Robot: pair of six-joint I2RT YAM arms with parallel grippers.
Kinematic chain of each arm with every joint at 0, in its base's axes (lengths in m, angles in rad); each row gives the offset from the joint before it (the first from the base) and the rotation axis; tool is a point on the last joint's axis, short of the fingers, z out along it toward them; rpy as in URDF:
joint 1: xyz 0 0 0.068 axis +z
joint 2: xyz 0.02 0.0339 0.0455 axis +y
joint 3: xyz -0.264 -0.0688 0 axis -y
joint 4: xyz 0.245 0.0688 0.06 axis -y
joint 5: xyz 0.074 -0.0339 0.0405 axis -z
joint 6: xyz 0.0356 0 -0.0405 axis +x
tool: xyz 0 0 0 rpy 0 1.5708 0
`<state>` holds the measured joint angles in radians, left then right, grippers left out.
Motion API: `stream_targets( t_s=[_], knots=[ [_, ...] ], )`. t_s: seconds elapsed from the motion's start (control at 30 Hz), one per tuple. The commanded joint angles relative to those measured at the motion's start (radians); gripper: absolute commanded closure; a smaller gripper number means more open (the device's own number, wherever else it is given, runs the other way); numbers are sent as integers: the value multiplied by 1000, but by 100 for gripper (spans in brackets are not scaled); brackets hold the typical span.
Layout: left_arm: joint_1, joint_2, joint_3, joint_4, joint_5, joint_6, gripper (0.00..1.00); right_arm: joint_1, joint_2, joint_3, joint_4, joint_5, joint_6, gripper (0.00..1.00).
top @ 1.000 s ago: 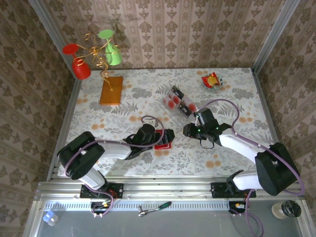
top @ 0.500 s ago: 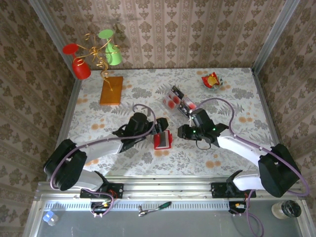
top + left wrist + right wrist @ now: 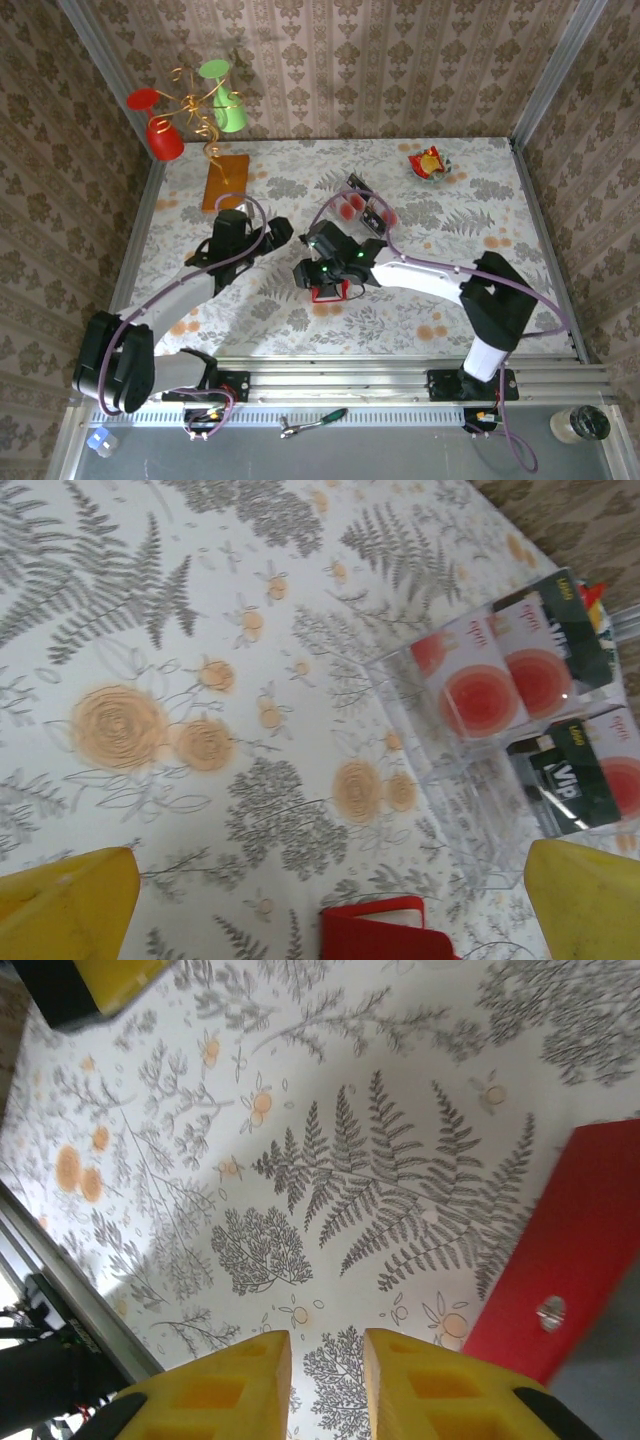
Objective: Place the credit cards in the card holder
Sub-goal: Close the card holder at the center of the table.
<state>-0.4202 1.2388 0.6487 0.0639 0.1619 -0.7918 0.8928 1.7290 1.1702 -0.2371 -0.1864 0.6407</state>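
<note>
While the left claw (image 3: 278,230) stood wide open and empty above the bench (image 3: 500,200), the right claw (image 3: 327,1360) hung nearly closed, a slim gap showing, gripping nothing. The card holder (image 3: 331,292) lay just beside it. The credit cards (image 3: 480,675) sat in a clear tray (image 3: 440,770).

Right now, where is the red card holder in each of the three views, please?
Top external: the card holder lies near the table's middle, a little toward the near edge.
Left wrist: at the bottom edge, slightly right of centre.
Right wrist: at the right edge, lower half, with its metal snap showing.
Shared landmark: the fern-and-flower tablecloth under it.
</note>
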Motion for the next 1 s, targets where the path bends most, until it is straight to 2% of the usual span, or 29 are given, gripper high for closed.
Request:
stream_targets(
  t_s=[0.0,0.3,0.47,0.7,0.97],
  knots=[
    [10,-7,6,-67,39,48,0,1,28,28,-70,49,-21,76],
    [-30,39,20,-136,34,144,0,-44,-34,-120,-21,83,10,80],
    [-145,68,52,-200,-38,213,0,-60,-52,-206,27,94,34,81],
    [-258,136,72,-244,-122,287,0,-66,-56,-268,71,90,52,82],
    [-282,229,101,-229,-122,323,0,-67,-66,-297,98,83,72,82]
  ],
)
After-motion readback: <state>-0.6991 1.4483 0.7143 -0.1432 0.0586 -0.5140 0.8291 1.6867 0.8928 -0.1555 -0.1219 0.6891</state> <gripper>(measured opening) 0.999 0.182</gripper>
